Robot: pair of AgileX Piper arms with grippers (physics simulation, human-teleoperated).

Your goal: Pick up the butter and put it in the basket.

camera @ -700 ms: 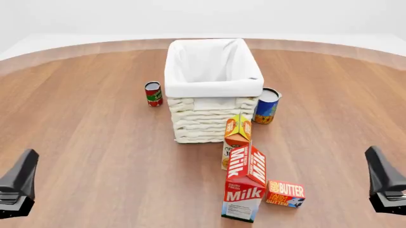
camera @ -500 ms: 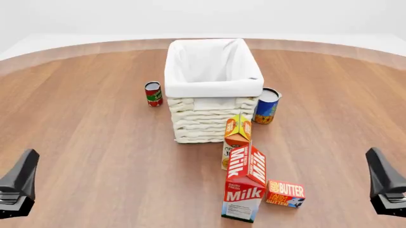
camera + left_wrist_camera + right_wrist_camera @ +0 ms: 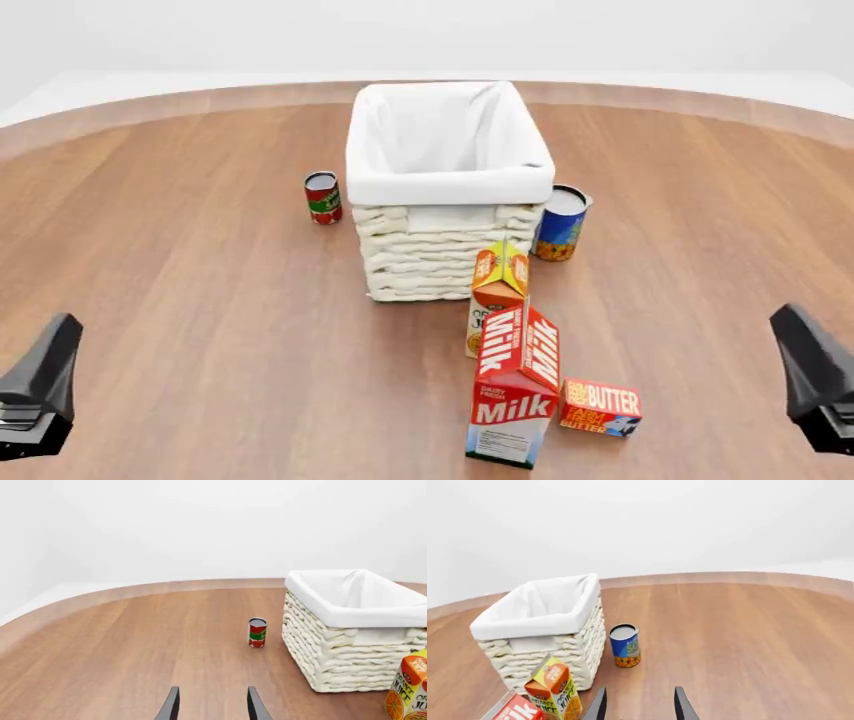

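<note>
1. The butter (image 3: 601,407) is seen lying flat on the table (image 3: 200,300) in the front view, just beside the right side of the milk carton (image 3: 517,400), near the front edge and well apart from both grippers.
2. The basket (image 3: 447,190) stands in the middle of the table, further back; its inside is seen to hold only the white liner.
3. The juice carton (image 3: 499,290) stands between the milk carton and the basket; its lower part is hidden behind the milk carton.
4. A red can (image 3: 322,197) is placed to the left of the basket, and a blue can (image 3: 562,222) is partly hidden behind the basket's right corner.
5. The left gripper (image 3: 213,707) is cut off at the picture's edge; its fingers are spread with nothing between them.
6. The right gripper (image 3: 639,706) is likewise cut off, with fingers spread and empty.
7. The butter is not shown in either wrist view, and only a corner of the milk carton is caught by the right wrist view.
</note>
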